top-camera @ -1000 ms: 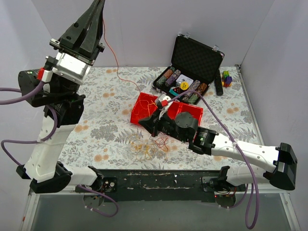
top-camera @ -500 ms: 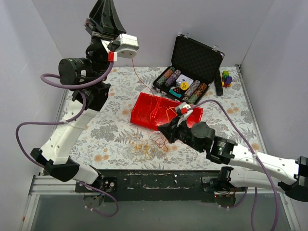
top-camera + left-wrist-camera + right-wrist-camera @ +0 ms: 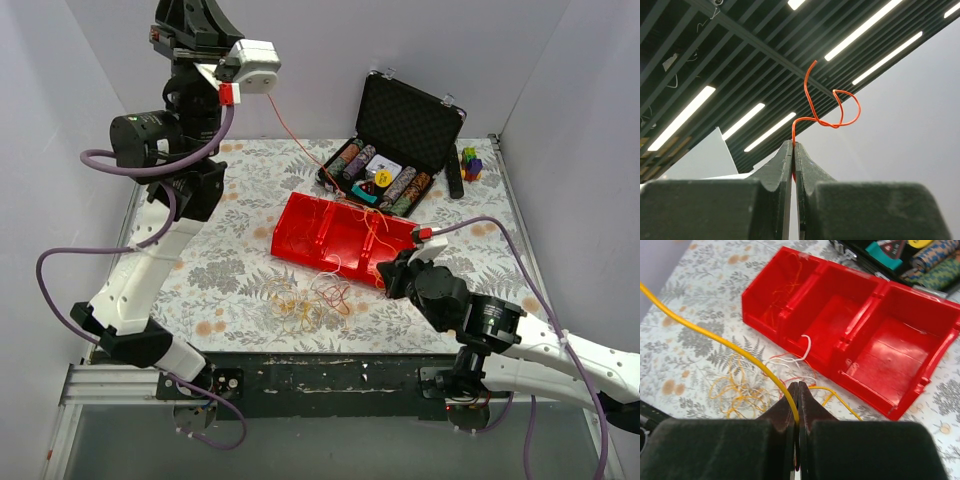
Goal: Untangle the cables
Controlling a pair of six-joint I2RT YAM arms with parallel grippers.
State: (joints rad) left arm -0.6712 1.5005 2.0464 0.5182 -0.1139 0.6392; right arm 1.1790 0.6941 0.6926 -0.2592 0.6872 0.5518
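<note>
We look down on the floral table point(image 3: 240, 190), where a red three-compartment bin point(image 3: 300, 228) sits in front of an open black case point(image 3: 410, 115) of chips. Our left arm point(image 3: 150, 270) reaches high over the table's far left. Most of the cables point(image 3: 305, 298) lie tangled on the table just in front of the bin, with a few in its left compartment. Our left gripper point(image 3: 793, 145) is pressed together on an orange strand point(image 3: 832, 112) that curls above its tips. Our right gripper point(image 3: 796, 386), raised well off the table near the bin's right end, pinches a yellow strand point(image 3: 715, 335).
</note>
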